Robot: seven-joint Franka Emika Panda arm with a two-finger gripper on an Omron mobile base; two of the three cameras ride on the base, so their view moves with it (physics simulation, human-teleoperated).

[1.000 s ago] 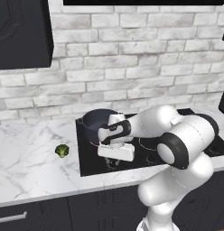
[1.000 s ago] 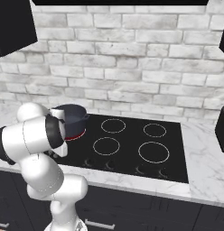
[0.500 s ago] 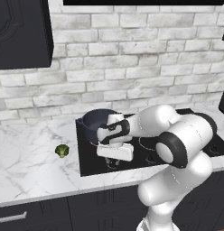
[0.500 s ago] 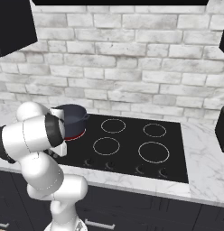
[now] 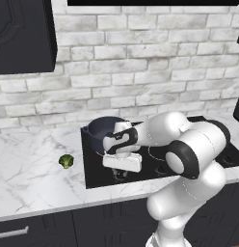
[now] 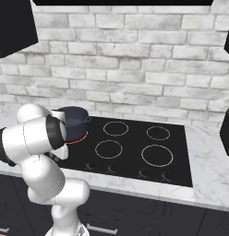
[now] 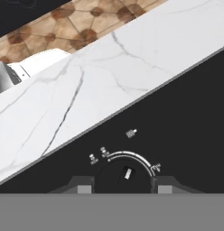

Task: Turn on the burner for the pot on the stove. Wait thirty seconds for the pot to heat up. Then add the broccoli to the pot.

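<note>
Hand view puts you right over a round black knob (image 7: 127,173) at the front edge of the stove (image 7: 186,117): the two fingers (image 7: 121,189) stand one on each side of it, with the knob between them and its small white mark showing in the gap. You can see the finger pads (image 7: 85,186) level with the knob's sides, so they look closed on it, though actual contact is too fine to confirm. A curved white dial line runs just beyond the knob, and past the stove's edge lies the white marble surface (image 7: 86,90).

From the left base view, the pot (image 5: 104,129) sits at the back left corner of the stove (image 5: 95,166), behind the fingers (image 5: 120,170), which hang low over the stove's front strip. You cannot see anything inside the pot from here; its inside reads dark. The broccoli (image 5: 66,161) lies on the surface (image 5: 30,164), well apart from the fingers, off to the left of the stove and outside the pot.

Right base view shows you the pot (image 6: 75,120) with a red glow at its base where the burner (image 6: 79,138) ring sits, while the other rings on the stove (image 6: 135,147) are white.
</note>
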